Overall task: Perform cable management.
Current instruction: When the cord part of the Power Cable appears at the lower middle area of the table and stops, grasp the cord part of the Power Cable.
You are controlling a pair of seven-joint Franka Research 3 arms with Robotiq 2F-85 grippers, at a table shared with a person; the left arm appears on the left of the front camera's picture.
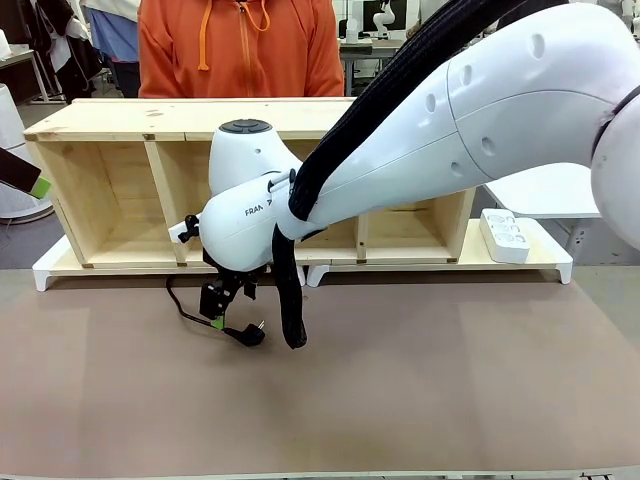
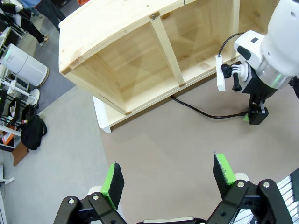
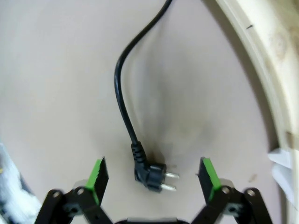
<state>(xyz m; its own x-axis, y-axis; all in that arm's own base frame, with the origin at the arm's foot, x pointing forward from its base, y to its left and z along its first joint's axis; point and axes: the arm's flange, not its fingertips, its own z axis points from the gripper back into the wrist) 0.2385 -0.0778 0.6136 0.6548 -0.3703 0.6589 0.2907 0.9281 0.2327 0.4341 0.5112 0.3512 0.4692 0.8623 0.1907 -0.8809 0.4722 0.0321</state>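
Note:
The thin black cable point(image 1: 185, 312) lies on the brown table mat in front of the wooden shelf, ending in a small black plug point(image 1: 250, 335) with two metal pins. My right gripper point(image 1: 220, 318) hangs just over the plug end, pointing down. In the right wrist view the gripper point(image 3: 153, 173) is open, the plug point(image 3: 150, 175) lies between its green pads, and the cable point(image 3: 120, 88) curves away upward. My left gripper point(image 2: 168, 175) is open and holds nothing, high above the table's left side; its green-tipped finger point(image 1: 38, 186) shows at the picture's left edge.
A long wooden shelf point(image 1: 250, 115) with open compartments stands across the back of the table. A white power strip point(image 1: 505, 236) rests at the shelf's right end. A person in an orange hoodie point(image 1: 240, 45) stands behind the shelf. My right arm's thick black hose point(image 1: 288, 300) dangles beside the gripper.

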